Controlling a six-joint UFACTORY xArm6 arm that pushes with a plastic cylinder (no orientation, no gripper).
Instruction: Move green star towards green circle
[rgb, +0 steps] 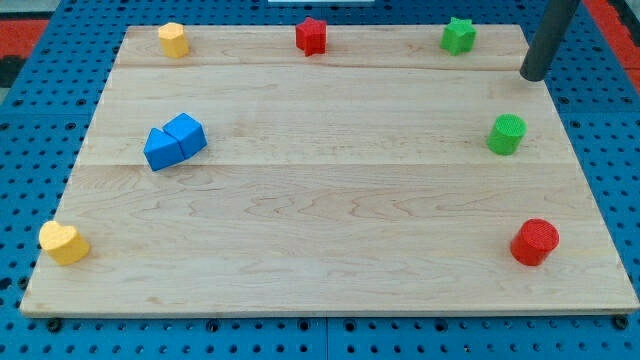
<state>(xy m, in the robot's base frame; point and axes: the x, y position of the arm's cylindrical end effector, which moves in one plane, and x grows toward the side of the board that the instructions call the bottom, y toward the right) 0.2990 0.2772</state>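
One green star (458, 35) lies toward the view's left of my tip (534, 76); nothing grasped.

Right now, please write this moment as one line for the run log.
my tip: view's right of green star block, no contact | green cylinder block: below star, apart | push: not started

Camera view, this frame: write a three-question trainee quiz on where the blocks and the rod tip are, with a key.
1. True or false: my tip touches the green star.
2. Which block lies nearest below the green star? A) red circle B) green circle C) red star
3. Fill in: the two blue blocks sit on the view's ____ side.

Key: 1 false, it stands apart, to the star's right and lower; 2 B; 3 left.
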